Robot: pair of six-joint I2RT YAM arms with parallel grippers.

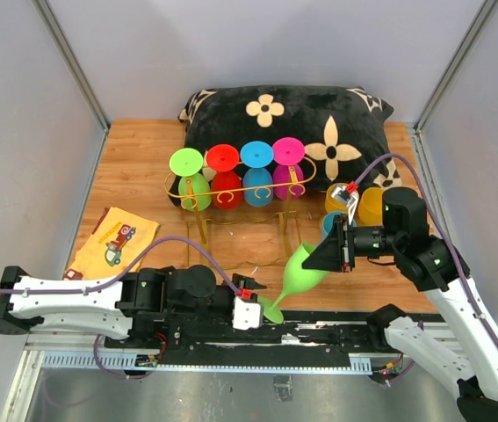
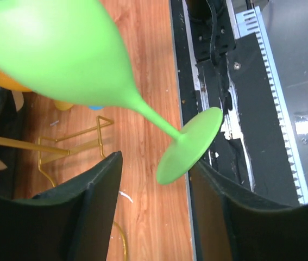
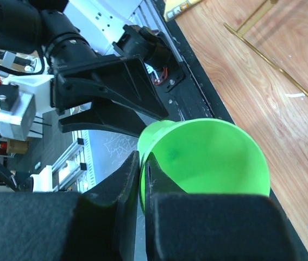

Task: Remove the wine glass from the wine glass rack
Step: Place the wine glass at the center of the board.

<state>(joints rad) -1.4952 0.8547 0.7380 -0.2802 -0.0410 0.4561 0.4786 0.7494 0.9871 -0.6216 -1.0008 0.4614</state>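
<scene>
Wine glass [image 1: 304,268] held tilted over the table's [image 1: 134,158] near edge, well apart from the wine glass rack [image 1: 203,225].
From above, the right gripper [image 1: 314,258] holds the green bowl and the left gripper [image 1: 262,309] sits at the foot; the gold rack stands farther back, before a black pillow [image 1: 231,114], with four coloured glasses [image 1: 224,171] in it. From the left wrist, both fingers [image 2: 88,217] stand apart on either side of the foot, clamping nothing. From the right wrist, the fingers [image 3: 110,217] are nearly together, pinching the bowl's rim between them.
</scene>
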